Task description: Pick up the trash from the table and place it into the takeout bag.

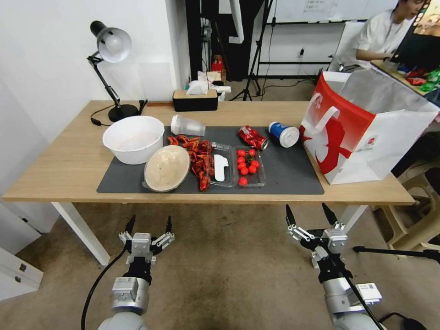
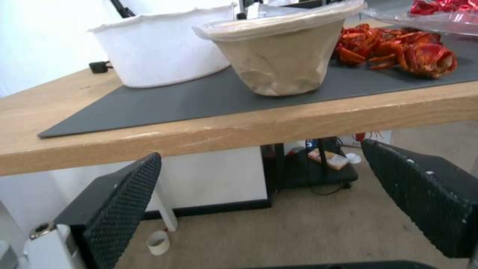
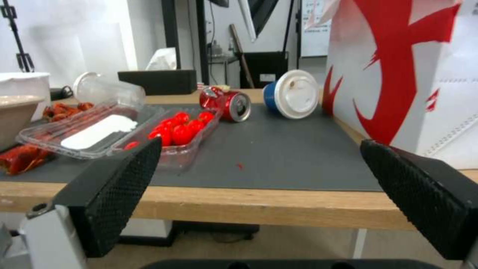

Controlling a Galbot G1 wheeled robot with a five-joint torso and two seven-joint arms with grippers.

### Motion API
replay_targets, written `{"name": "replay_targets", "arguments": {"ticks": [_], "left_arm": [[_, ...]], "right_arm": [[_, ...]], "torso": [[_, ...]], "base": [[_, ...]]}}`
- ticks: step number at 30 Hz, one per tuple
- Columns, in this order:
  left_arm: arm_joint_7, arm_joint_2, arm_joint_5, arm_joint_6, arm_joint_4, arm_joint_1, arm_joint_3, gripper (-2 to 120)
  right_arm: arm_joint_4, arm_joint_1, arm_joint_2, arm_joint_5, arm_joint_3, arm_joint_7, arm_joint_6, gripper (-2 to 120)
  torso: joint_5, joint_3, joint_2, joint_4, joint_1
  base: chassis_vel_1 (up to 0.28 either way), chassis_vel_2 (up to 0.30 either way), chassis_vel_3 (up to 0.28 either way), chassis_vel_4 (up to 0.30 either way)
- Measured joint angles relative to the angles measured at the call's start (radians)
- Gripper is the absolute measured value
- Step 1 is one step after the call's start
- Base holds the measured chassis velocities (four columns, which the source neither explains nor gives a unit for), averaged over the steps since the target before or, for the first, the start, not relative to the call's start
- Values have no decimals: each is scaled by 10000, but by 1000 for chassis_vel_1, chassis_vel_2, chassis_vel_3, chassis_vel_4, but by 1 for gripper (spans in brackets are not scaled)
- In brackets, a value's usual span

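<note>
Red crayfish shells (image 1: 197, 158) lie heaped on the dark grey mat (image 1: 293, 176) in the middle of the bench (image 1: 68, 169), touching a clear hinged box (image 1: 236, 170) that holds a flat white piece in one half and cherry tomatoes (image 1: 246, 164) in the other. A round beige dish (image 1: 167, 167) sits upright at the near left of the shells, with a white bowl (image 1: 134, 138) just behind it. A clear plastic cup (image 1: 187, 125) lies on its side behind the shells. Farther right, a crushed red can (image 1: 252, 137) and a blue-and-white cup (image 1: 283, 134) also lie on their sides, near each other. The takeout bag (image 1: 362, 133) stands upright at the right end of the bench, mouth open, its red face turned toward the cup and its white loop handle hanging down that face.

At the back edge stand a black tissue box (image 1: 195, 100) and a desk lamp (image 1: 112, 46).

Both arms hang low in front of the bench, above the floor. The left hand (image 1: 149, 226) is released, fingers spread, below the beige dish. The right hand (image 1: 310, 214) is likewise released and empty, below the mat's right end.
</note>
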Motion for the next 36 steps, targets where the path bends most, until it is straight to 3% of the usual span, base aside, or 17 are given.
{"name": "replay_targets", "arguments": {"ticks": [5,12,15,18,19,27,36], "left_arm": [[-5,17,-67,5,24,-35,-11,100],[25,12,-65,61,111,-153,54,100],[34,-21,-12,83,203,-225,146,100],[37,-24,1,87,234,-242,169,100],[41,-48,32,132,285,-296,205,100],[61,-108,21,311,317,-447,255,100],[83,-121,-6,478,335,-512,140,100]], "right_arm": [[36,352,-302,597,-154,-27,-585,100],[-426,1980,-1149,1811,-597,-42,-1767,100],[-530,2887,-1758,2472,-739,-18,-2534,100],[-548,3077,-1922,2636,-776,-22,-2705,100],[-639,3709,-2398,3079,-956,-50,-3258,100],[-1161,5257,-3029,3827,-1719,101,-3940,100],[-2044,7373,-3340,4391,-2910,982,-4469,100]], "torso": [[0,0,0,0,0],[3,1,-1,2,2],[1,1,-1,2,3],[1,1,-1,1,2],[0,1,-1,2,2],[1,1,-1,1,3],[-1,1,-1,2,2]], "base": [[0,0,0,0],[0,0,0,0],[0,0,0,0],[0,0,0,0],[0,0,0,0],[0,0,0,0],[0,0,0,0]]}}
